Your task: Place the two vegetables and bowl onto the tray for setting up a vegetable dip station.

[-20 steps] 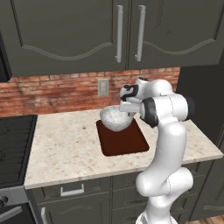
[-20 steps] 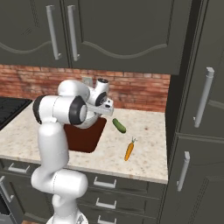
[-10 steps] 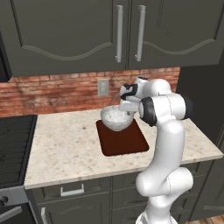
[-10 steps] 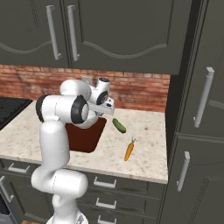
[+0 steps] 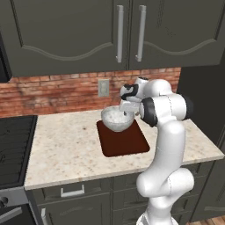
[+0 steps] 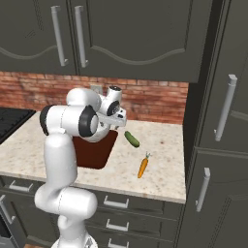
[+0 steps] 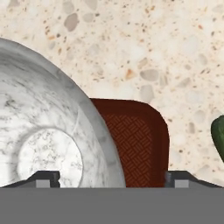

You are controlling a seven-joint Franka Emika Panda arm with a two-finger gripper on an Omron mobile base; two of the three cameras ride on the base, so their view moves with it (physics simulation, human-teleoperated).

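The speckled grey-white bowl [image 5: 116, 119] rests on the far end of the dark reddish-brown tray [image 5: 125, 140]. My gripper [image 5: 127, 107] hangs over the bowl's right rim, open. In the hand view the bowl [image 7: 48, 131] and its rim lie between the wide-apart fingertips [image 7: 43, 177], with my gripper [image 7: 111, 177] touching nothing and the tray [image 7: 140, 140] showing past the rim. The green cucumber [image 6: 131, 139] lies on the counter right of the tray [image 6: 94, 152], and its end [image 7: 218, 138] shows in the hand view. The orange carrot [image 6: 143, 166] lies nearer the counter's front edge.
A black stove [image 5: 13, 145] borders the counter on the left. A tall dark cabinet [image 6: 218, 145] closes off the right end. Upper cabinets hang above, and a wall outlet [image 5: 103, 87] sits in the brick backsplash behind the bowl.
The jaws have gone from shut on the bowl's rim to wide open, letting the bowl go on the tray. The arm has barely shifted.
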